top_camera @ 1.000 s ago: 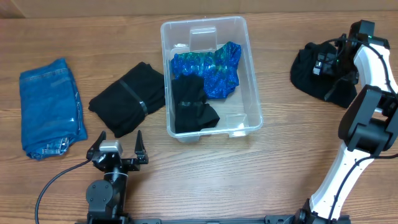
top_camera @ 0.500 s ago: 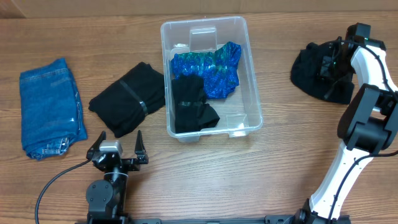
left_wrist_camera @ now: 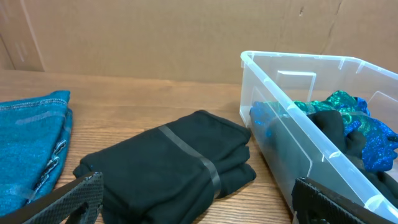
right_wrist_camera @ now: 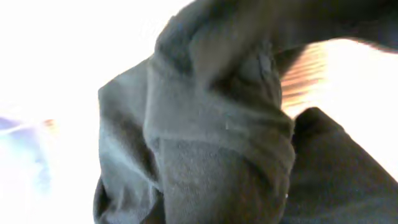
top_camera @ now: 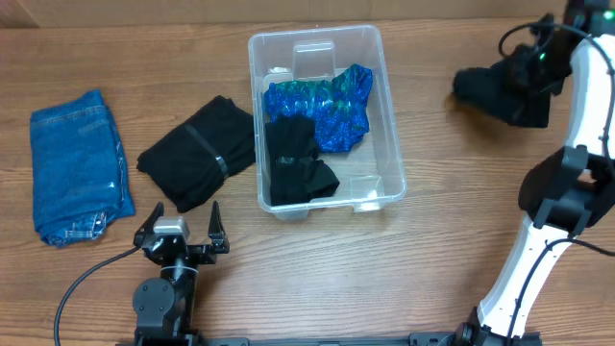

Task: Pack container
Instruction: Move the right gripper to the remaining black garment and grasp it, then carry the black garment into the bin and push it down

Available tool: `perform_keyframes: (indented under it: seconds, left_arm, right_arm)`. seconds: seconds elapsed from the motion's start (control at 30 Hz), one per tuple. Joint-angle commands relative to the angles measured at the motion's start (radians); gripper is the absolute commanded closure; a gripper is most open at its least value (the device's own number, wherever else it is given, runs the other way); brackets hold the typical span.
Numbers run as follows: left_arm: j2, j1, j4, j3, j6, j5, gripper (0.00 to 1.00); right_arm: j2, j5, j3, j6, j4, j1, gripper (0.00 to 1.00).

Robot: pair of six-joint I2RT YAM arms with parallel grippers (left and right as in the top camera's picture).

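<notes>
The clear container [top_camera: 388, 115] stands at the table's middle and holds a shiny blue garment [top_camera: 325, 108] and a black one [top_camera: 298, 165]. It also shows at the right of the left wrist view, as the container [left_wrist_camera: 292, 134]. At the far right my right gripper [top_camera: 528, 65] is shut on a bunched black garment [top_camera: 500, 91] that hangs lifted off the table. That dark garment [right_wrist_camera: 217, 143] fills the right wrist view and hides the fingers. My left gripper [top_camera: 181, 231] rests open near the front edge, with its open left gripper [left_wrist_camera: 199, 205] just short of a folded black garment [left_wrist_camera: 168, 162].
The folded black garment [top_camera: 197, 154] lies left of the container. Folded blue jeans [top_camera: 82, 163] lie at the far left, seen also as jeans [left_wrist_camera: 31, 143]. A cardboard wall [left_wrist_camera: 155, 37] backs the table.
My right gripper has shut on the black garment at the far right and raised it, and the cloth has bunched up. The left arm has not moved.
</notes>
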Motion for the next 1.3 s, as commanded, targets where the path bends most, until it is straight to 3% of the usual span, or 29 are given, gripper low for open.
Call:
perform_keyframes:
  seconds: [0.0, 0.3, 0.63, 0.8, 1.07, 1.27]
  left_arm:
    - [-0.002, 0.004, 0.003, -0.004, 0.026, 0.008, 0.00]
    - [-0.002, 0.004, 0.003, -0.004, 0.026, 0.008, 0.00]
    - [-0.002, 0.004, 0.003, -0.004, 0.027, 0.008, 0.00]
    - [-0.002, 0.004, 0.003, -0.004, 0.026, 0.008, 0.00]
    - [-0.002, 0.004, 0.003, -0.004, 0.026, 0.008, 0.00]
    - [-0.002, 0.004, 0.003, -0.004, 0.026, 0.008, 0.00]
  right_arm:
    - [-0.027, -0.108, 0.166, 0.008, -0.142, 0.041, 0.96]
    - [-0.254, -0.180, 0.188, 0.062, -0.151, 0.282, 0.96]
    - [-0.458, 0.000, 0.138, 0.154, -0.151, 0.539, 0.96]
    - [-0.457, 0.083, -0.121, 0.184, -0.142, 0.634, 0.96]
    - [-0.457, 0.105, -0.669, 0.196, 0.220, 0.668, 0.96]
    - [-0.457, 0.093, -0.792, 0.161, 0.311, 0.670, 0.96]
